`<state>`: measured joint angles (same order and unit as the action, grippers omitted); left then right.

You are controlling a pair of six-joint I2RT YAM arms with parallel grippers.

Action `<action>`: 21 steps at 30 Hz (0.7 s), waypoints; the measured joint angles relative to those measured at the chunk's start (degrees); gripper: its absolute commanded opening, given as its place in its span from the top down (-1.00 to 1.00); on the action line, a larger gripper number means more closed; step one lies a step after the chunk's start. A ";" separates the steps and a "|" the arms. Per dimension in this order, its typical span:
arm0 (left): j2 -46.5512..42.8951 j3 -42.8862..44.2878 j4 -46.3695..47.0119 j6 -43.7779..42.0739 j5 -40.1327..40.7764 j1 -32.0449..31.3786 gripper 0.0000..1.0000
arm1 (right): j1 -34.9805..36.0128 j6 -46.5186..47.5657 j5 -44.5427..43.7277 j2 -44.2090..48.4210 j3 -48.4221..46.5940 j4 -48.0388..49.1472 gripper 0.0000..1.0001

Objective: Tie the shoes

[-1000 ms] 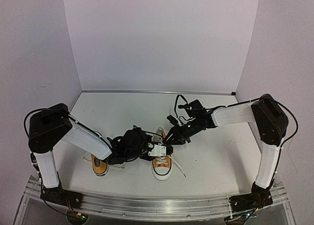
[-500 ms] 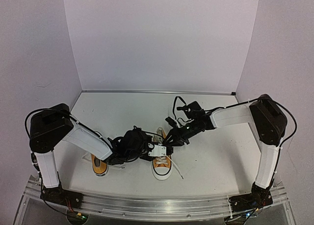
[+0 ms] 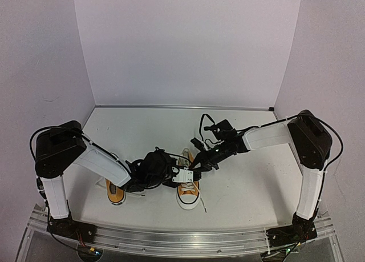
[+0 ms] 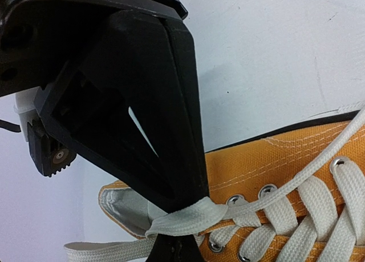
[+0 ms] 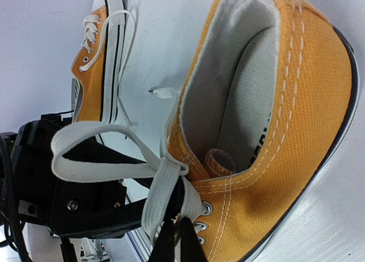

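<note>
Reading the top view: one small orange-yellow canvas sneaker with a white rubber toe cap (image 3: 188,192) sits mid-table on the white table (image 3: 251,188), toe toward the arm bases. Its twin, the second orange-yellow sneaker (image 3: 116,194), sits apart on the left, half hidden under your left arm.

Both grippers meet over the laced top of the mid-table shoe.
- Left gripper (image 3: 193,174): jaws fully closed, and its wrist view shows them pinching the flat white lace (image 4: 182,217) just off the top eyelets. The strand runs from the pinch across to the metal eyelets.
- Right gripper (image 3: 199,168): jaws also closed. Its wrist view shows the tips pressed against a lace strand beside the top eyelets, at the shoe's open collar. I can't tell whether that strand is actually clamped.

A lace loop (image 5: 91,142) stands out from the collar and drapes over the left gripper's black body. One loose lace end trails on the table beside the toe cap.
</note>
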<state>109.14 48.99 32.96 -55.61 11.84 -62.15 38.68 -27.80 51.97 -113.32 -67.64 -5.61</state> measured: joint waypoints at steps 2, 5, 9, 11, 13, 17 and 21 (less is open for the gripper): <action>0.00 0.00 0.04 0.02 0.00 0.00 1.00 | 0.04 -0.01 -0.08 0.00 0.00 0.01 1.00; 0.00 0.00 0.01 -0.01 0.03 0.00 0.98 | 0.11 0.00 -0.27 0.00 0.00 0.01 1.00; -0.10 0.06 -0.50 0.14 0.29 -0.02 0.74 | 0.23 -0.11 -1.24 0.08 0.24 0.09 1.00; -0.84 0.07 -1.43 0.14 0.30 -0.01 0.68 | 0.26 -0.26 -1.98 0.26 0.81 0.27 1.00; -2.27 0.06 -3.06 0.26 0.20 0.00 0.64 | 0.26 -0.40 -2.64 0.51 1.47 0.42 1.00; -5.36 -0.08 -6.18 0.44 0.03 0.00 0.53 | 0.26 -0.91 -3.84 1.46 2.63 0.79 1.00; -7.78 -0.49 -9.50 1.28 -0.15 0.00 0.45 | 0.26 -1.22 -4.63 2.29 2.84 1.22 1.00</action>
<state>101.37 48.51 23.45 -54.33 11.68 -62.15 38.94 -29.02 47.35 -111.03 -64.79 -4.40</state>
